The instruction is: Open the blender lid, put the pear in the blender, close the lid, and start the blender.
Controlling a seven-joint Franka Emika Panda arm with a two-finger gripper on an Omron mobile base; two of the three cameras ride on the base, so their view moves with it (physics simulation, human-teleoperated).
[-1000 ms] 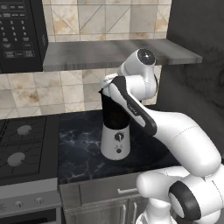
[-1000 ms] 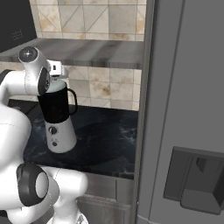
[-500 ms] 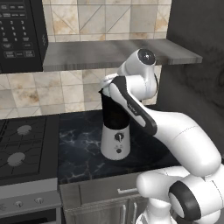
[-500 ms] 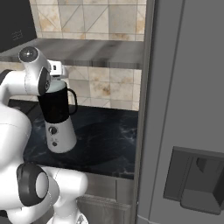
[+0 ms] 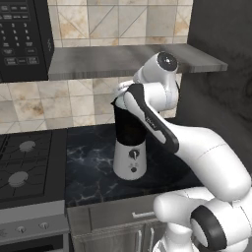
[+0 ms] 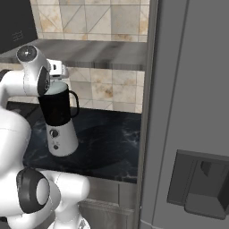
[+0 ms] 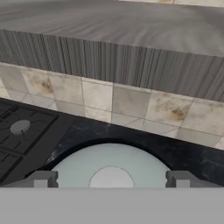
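Note:
The blender (image 5: 129, 147) stands on the dark counter, its near-black jar (image 6: 57, 107) on a white-grey base (image 6: 61, 139) with a knob and button. The pale blue-white lid (image 7: 109, 164) sits on the jar, and its small round knob (image 7: 111, 178) lies at the bottom centre of the hand view. My gripper (image 7: 111, 179) hovers just over the lid, open, with one fingertip (image 7: 41, 178) far to each side of the knob and nothing held. In the base views my hand sits right above the jar's top. The pear is out of view.
A grey shelf (image 5: 113, 59) runs close above the blender, against a tiled wall. A stove (image 5: 24, 162) lies to the left, with a microwave (image 5: 22, 39) over it. A tall grey fridge (image 6: 192, 112) closes off the right side. Dark marble counter (image 6: 107, 143) surrounds the blender.

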